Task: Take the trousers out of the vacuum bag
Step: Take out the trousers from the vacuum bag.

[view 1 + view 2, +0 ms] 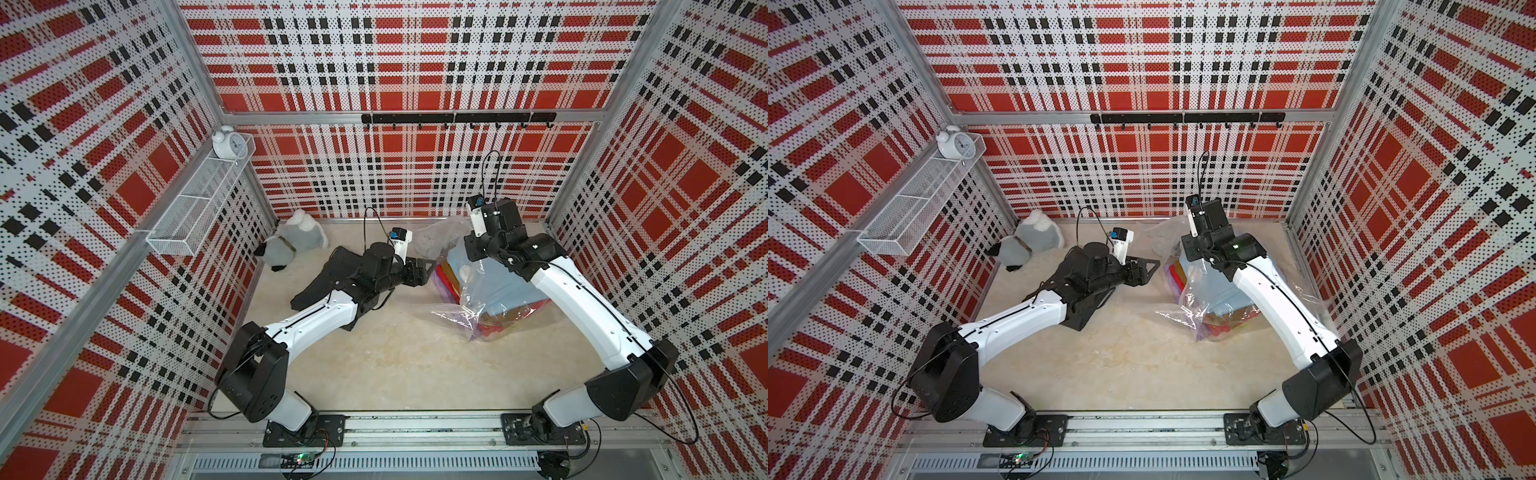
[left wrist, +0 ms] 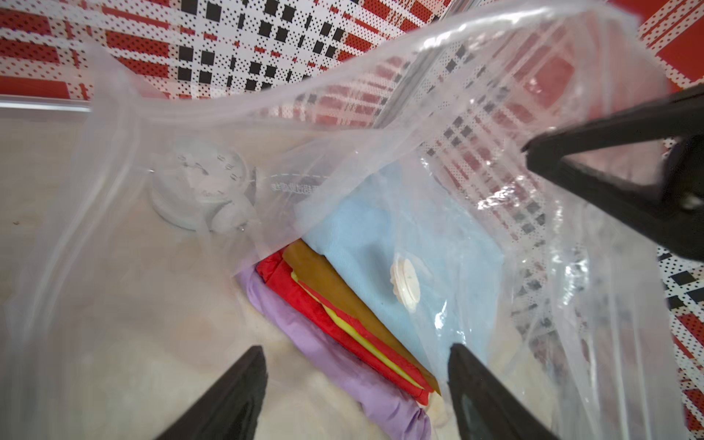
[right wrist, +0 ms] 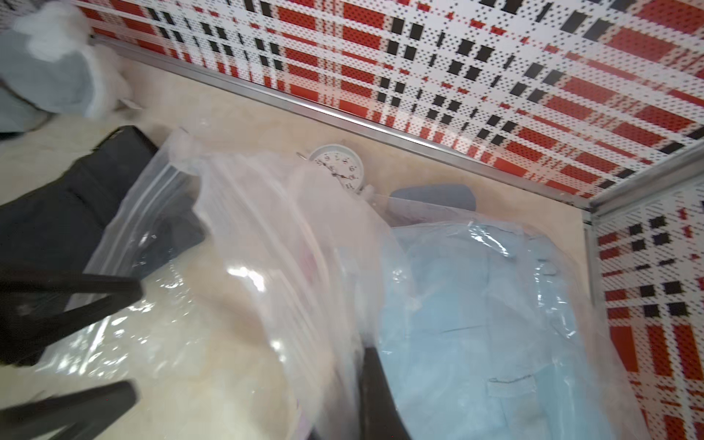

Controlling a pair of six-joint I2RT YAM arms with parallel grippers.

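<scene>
The clear vacuum bag (image 1: pixel 478 305) lies at the table's right, and its mouth faces my left gripper (image 1: pixel 428 270). Inside is a stack of folded trousers: lilac (image 2: pixel 343 362), red (image 2: pixel 304 301), yellow-green, mustard-brown (image 2: pixel 324 274) and light blue (image 2: pixel 362 236) on top. A white valve cap (image 2: pixel 405 284) sits on the film above the blue pair. Charcoal-black trousers (image 1: pixel 320 282) lie outside the bag under my left arm. My left gripper (image 2: pixel 356 381) is open at the bag mouth and holds nothing. My right gripper (image 2: pixel 533 152) is shut on the bag's upper film and holds it up; its jaws are hidden in both top views.
A grey-white plush toy (image 1: pixel 291 243) lies in the back left corner. A white alarm clock (image 3: pixel 337 167) stands on the table behind the bag. Another clock (image 1: pixel 228 143) sits on the wire shelf (image 1: pixel 195 208) on the left wall. Plaid walls enclose three sides.
</scene>
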